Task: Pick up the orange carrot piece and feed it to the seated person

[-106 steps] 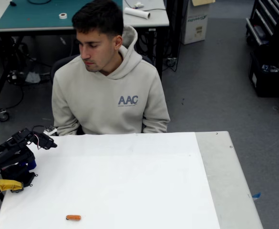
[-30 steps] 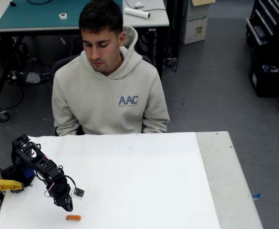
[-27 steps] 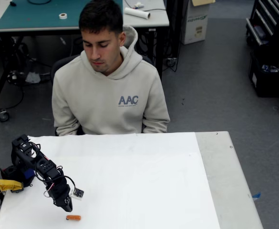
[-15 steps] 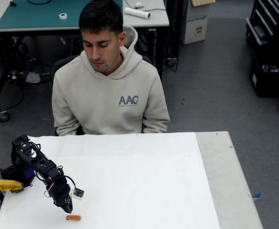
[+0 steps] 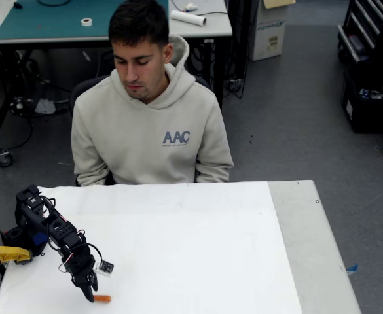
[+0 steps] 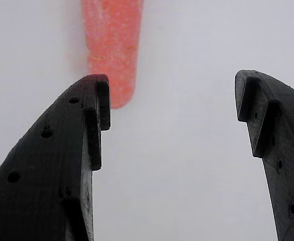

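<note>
The robot arm (image 5: 50, 239) is showing as an all-black, blocky chain of segments, with thin red and black cables looping along its flank and a small white module with a dark face hanging off it at about three o'clock from the wrist. Its gripper (image 6: 172, 95) is appearing in the wrist view as two matte black printed jaws with a fine layered grain, stepped notches on their inner edges and small round holes dotting their flat sides. At the arm's base, a blue block is peeking out at about three o'clock.
</note>
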Robot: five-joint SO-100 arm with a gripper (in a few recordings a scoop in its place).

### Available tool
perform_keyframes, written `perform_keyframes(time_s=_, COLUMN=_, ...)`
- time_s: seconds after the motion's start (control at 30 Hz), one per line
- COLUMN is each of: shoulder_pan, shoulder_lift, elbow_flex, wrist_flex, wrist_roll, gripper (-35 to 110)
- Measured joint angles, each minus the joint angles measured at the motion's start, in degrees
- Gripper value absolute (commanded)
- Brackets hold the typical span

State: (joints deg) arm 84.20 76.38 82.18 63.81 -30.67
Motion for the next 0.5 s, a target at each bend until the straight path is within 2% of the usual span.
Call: perform_keyframes(time_s=0.5, shoulder_pan=-0.35, shoulder_lift=-5.36, elbow_flex=-1.05, wrist_flex=0.00, wrist_roll=0.00, gripper=19)
